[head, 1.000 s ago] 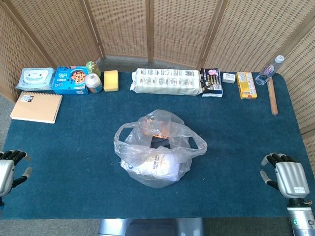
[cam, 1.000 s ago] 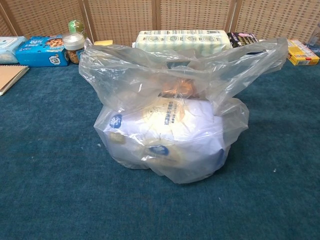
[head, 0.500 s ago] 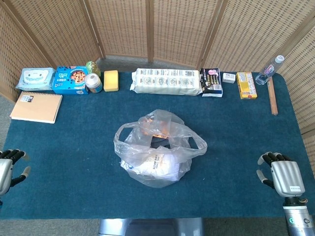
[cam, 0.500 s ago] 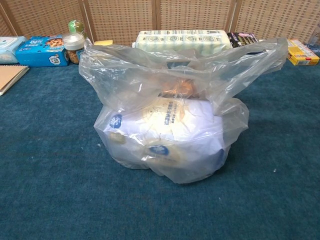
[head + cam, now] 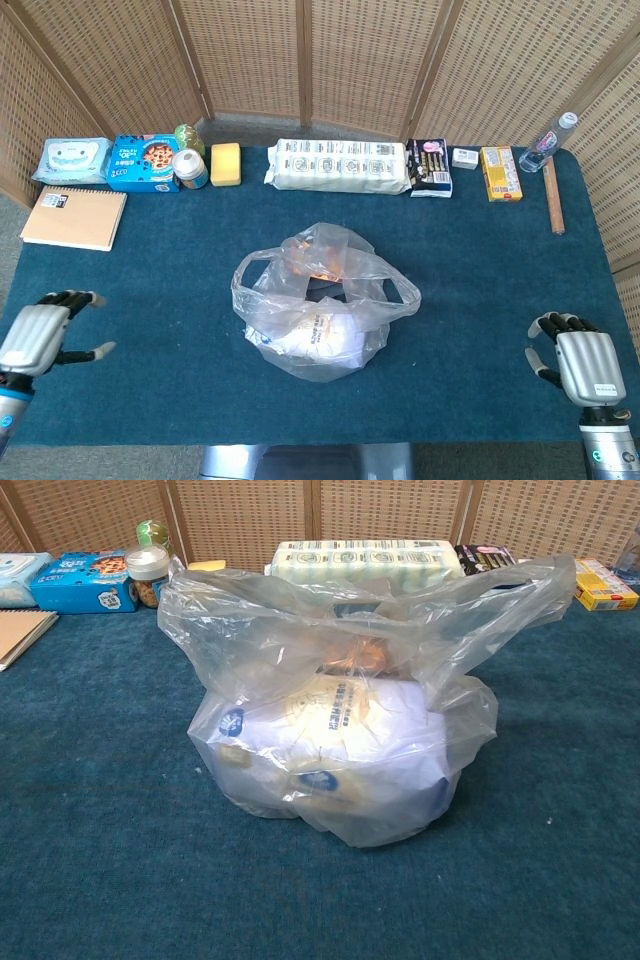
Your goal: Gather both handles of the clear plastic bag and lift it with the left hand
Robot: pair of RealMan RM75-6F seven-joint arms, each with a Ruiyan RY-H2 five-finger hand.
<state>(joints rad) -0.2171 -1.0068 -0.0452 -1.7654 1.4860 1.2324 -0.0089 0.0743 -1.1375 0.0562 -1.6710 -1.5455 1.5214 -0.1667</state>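
Observation:
The clear plastic bag (image 5: 318, 305) sits in the middle of the blue table, filled with white packets and something orange; the chest view shows the bag (image 5: 335, 730) up close. One handle loop (image 5: 252, 272) lies to the left, the other handle (image 5: 398, 294) to the right, both slack. My left hand (image 5: 40, 335) hovers near the table's front left, fingers apart and holding nothing, well away from the bag. Over the front right corner is my right hand (image 5: 580, 360), fingers loosely apart and empty. Neither hand appears in the chest view.
Along the back edge stand a wipes pack (image 5: 72, 158), a blue cookie box (image 5: 143, 163), jars (image 5: 189, 168), a yellow sponge (image 5: 226, 163), a long white package (image 5: 338, 165), small boxes (image 5: 499, 173) and a bottle (image 5: 549, 140). A brown notebook (image 5: 74, 217) lies at left.
My left hand has moved inward and forward over the table's front left corner. The right hand has hardly shifted. The bag is unchanged.

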